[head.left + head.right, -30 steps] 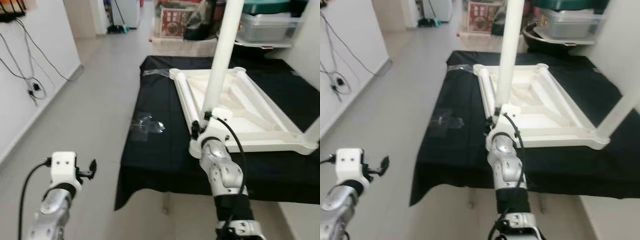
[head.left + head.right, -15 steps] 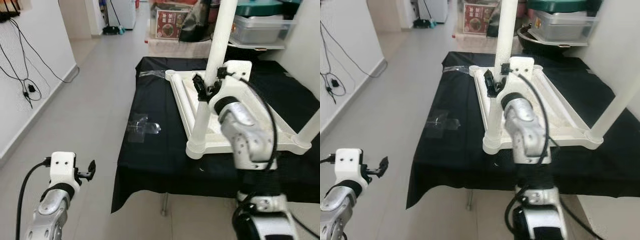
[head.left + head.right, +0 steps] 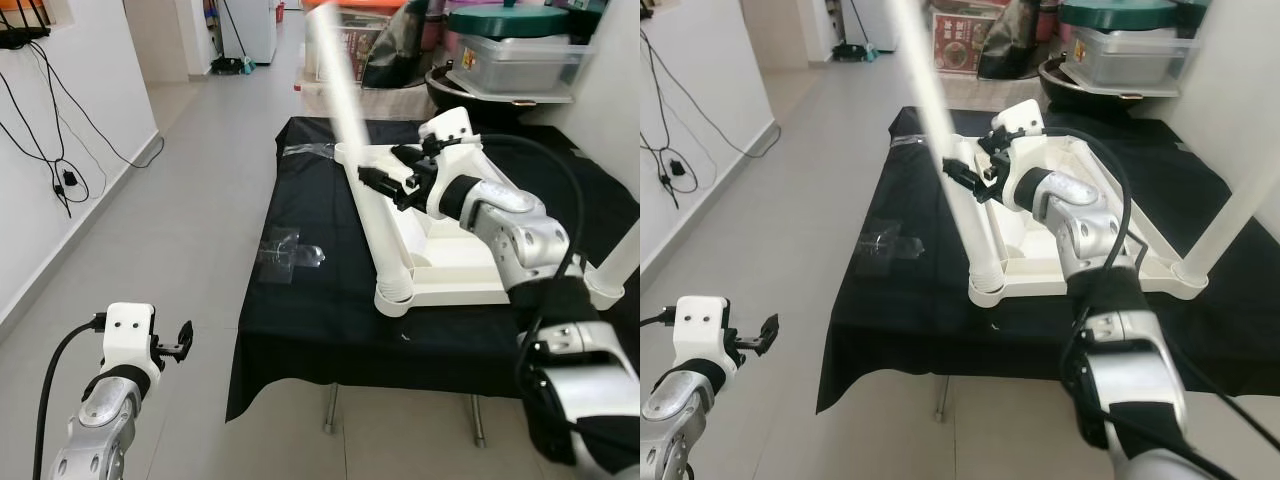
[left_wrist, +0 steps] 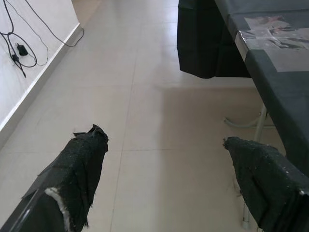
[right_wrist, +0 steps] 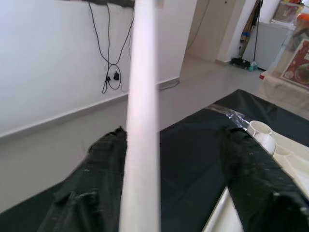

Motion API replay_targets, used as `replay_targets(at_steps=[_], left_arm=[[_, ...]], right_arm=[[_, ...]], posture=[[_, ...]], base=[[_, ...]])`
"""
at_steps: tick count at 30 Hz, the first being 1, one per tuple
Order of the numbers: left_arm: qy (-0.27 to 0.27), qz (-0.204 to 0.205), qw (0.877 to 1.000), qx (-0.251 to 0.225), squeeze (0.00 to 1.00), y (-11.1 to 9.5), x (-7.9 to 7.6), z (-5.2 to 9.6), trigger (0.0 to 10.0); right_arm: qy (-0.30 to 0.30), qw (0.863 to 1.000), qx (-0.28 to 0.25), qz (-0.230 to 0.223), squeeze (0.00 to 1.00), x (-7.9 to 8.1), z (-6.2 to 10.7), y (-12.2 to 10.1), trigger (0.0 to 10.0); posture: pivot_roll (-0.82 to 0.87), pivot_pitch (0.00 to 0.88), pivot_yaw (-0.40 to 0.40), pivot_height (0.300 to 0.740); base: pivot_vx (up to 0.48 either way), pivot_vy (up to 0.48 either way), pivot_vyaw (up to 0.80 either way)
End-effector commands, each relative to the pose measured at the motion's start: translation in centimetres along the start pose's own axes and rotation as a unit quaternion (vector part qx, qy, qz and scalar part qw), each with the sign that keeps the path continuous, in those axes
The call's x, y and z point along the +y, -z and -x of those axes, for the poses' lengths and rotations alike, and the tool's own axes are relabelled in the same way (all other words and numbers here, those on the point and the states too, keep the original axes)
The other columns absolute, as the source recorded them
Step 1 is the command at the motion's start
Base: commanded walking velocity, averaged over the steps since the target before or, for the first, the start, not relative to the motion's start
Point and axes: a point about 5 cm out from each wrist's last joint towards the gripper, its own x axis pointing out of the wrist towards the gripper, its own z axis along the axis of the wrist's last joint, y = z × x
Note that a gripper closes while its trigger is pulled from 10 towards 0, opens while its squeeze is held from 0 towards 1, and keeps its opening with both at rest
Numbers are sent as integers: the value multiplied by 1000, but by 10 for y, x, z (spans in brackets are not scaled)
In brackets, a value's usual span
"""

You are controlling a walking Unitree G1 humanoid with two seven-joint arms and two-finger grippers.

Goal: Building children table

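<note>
**White leg now tilted, right arm stretched over frame**

Since half a second ago my right pincer [image 3: 385, 182] has reached farther out; its fingers stand apart around the tilted white cylindrical table leg [image 3: 352, 120]. Upturned white plastic children's tabletop [image 3: 455, 262] lies on the black-draped surface [image 3: 310, 320]. Left pincer [image 4: 164, 179] gapes empty over the floor.

The right hand [image 3: 385, 182] reaches forward with fingers spread, while the left hand [image 3: 183, 338] hangs low, fingers apart.
</note>
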Motion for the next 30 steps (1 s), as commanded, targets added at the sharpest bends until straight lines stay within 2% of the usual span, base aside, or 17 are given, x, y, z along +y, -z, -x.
replay_targets(at_steps=[1, 3, 9, 10, 11, 12, 13, 16, 17, 18, 21, 22, 24, 25, 30], left_arm=[[-4, -10, 1000, 4, 0, 1, 4, 0, 10000], [-9, -11, 1000, 4, 0, 1, 6, 0, 10000], [-18, -10, 1000, 4, 0, 2, 10, 2, 10000], [-24, -6, 1000, 4, 0, 2, 13, 5, 10000], [-24, -6, 1000, 4, 0, 2, 13, 5, 10000], [-27, -4, 1000, 4, 0, 2, 14, 6, 10000], [-29, -4, 1000, 4, 0, 2, 14, 7, 10000], [-29, -4, 1000, 4, 0, 2, 15, 7, 10000], [-30, -4, 1000, 5, 0, 3, 15, 7, 10000], [-30, -5, 1000, 5, 0, 3, 15, 7, 10000], [-30, -5, 1000, 5, 0, 3, 15, 7, 10000], [-31, -5, 1000, 5, 0, 2, 16, 6, 10000], [-31, -5, 999, 4, 0, 2, 17, 5, 10000], [-32, -6, 999, 2, 0, 1, 17, 5, 10000], [-31, -6, 999, -1, 0, 0, 17, 4, 10000]], right_arm=[[-2, 999, 24, 24, 0, -2, -1, 6, 0], [3, 999, 42, 35, 0, -1, -4, 16, 0], [3, 998, 61, 19, 0, 13, -11, 36, 0], [10, 998, 55, 2, 0, 26, -15, 48, 0], [10, 998, 55, 2, 0, 26, -15, 48, 0], [21, 998, 64, -14, 0, 35, -18, 57, 0], [25, 997, 72, -18, 0, 43, -21, 65, 4784], [27, 996, 77, -19, 0, 47, -22, 70, 4784], [26, 997, 63, -47, 1000, 55, -23, 76, 10000], [26, 996, 51, -69, 1000, 63, -23, 81, 10000], [28, 995, 44, -84, 1000, 68, -23, 85, 10000], [19, 995, 37, -94, 1000, 76, -24, 88, 10000], [8, 995, 31, -94, 1000, 82, -24, 88, 10000], [-27, 995, 5, -95, 1000, 89, -26, 80, 10000], [-83, 994, -31, -57, 1000, 92, -27, 64, 10000]], posture=[[107, 0, -55, 740], [106, 0, -58, 740], [114, 0, -60, 740], [119, 0, -63, 740], [119, 0, -63, 740], [119, 0, -61, 740], [120, 0, -59, 740], [120, 0, -59, 740], [118, 0, -53, 740], [120, 0, -53, 740], [120, 0, -52, 740], [117, 0, -48, 740], [118, 0, -48, 740], [118, 0, -48, 740], [121, 0, -58, 740]], base=[[0, 0, 0], [0, 0, 0], [0, 0, 0], [0, 0, 0], [0, 0, 0], [0, 0, 0], [0, 0, 0], [0, 0, 0], [0, 0, 0], [0, 0, 0], [0, 0, 0], [0, 0, 0], [0, 0, 0], [0, 0, 0], [0, 0, 0]])
